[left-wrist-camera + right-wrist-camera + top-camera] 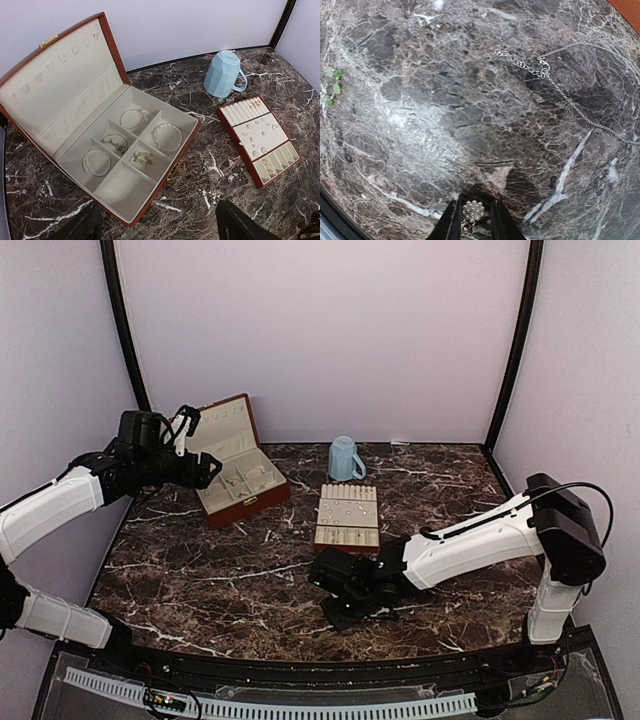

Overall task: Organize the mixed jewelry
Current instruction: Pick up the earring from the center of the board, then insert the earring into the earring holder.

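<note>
Reading the right wrist view first, you find the right gripper (pixel 474 216) at the bottom middle of the frame. Its two fingers are set close on either side of a small pearly cluster piece (pixel 473 210) and look clamped on it, low over the marble table (pixel 420 125). The other loose jewelry lies well apart from that grip. A thin chain necklace (pixel 555 75) is in the upper right of the frame, its length running from the clasp near the upper middle out and down toward the right edge. A small green-beaded piece (pixel 332 87) is at the far left edge. Your next move, I judge, turns on where the slotted tray (pixel 348 537) lies from that gripper. In the top view the tray sits straight up-frame of it and near, its long axis running up and down the frame, with the blue mug (pixel 345 459) just beyond its upper end. The right arm is by far the nearer one to the tray. The left gripper (pixel 186 428) hangs in the upper left of the top view beside the open box (pixel 232 428), fingers spread wide. Its wrist view shows bracelets (pixel 116 145) lying in separate compartments of the box. So you would likely lift the piece and carry it up-frame, and keep the pinch firm, since so small a thing could slip.
</note>
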`<action>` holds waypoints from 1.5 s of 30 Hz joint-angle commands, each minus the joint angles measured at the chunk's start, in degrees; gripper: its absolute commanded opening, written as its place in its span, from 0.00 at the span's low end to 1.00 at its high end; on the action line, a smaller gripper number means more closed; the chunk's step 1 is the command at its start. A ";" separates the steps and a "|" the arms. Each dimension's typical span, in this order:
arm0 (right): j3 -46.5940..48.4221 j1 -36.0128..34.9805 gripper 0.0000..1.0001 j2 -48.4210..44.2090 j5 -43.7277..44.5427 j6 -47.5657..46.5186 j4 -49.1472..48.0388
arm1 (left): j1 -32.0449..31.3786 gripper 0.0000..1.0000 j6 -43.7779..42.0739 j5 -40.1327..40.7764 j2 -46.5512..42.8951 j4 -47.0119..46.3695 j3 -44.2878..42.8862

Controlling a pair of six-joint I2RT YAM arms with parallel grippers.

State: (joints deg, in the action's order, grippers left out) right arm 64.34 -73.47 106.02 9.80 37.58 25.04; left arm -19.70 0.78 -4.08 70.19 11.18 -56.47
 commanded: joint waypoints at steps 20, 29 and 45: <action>3.55 -0.53 0.15 2.43 3.15 -2.48 1.44 | 0.37 0.81 -0.42 -0.40 -0.80 -1.12 0.63; 3.27 0.01 0.12 -0.18 3.92 -1.23 0.60 | 0.37 0.81 -0.42 -0.33 -1.05 -1.16 0.71; 1.22 8.83 0.12 -7.57 7.44 -2.17 -4.74 | 0.37 0.81 -0.34 -0.37 -1.71 -1.30 0.83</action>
State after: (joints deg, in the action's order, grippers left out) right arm 66.13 -67.46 101.54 14.00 36.82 23.09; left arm -19.70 0.78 -4.05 70.17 11.16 -56.45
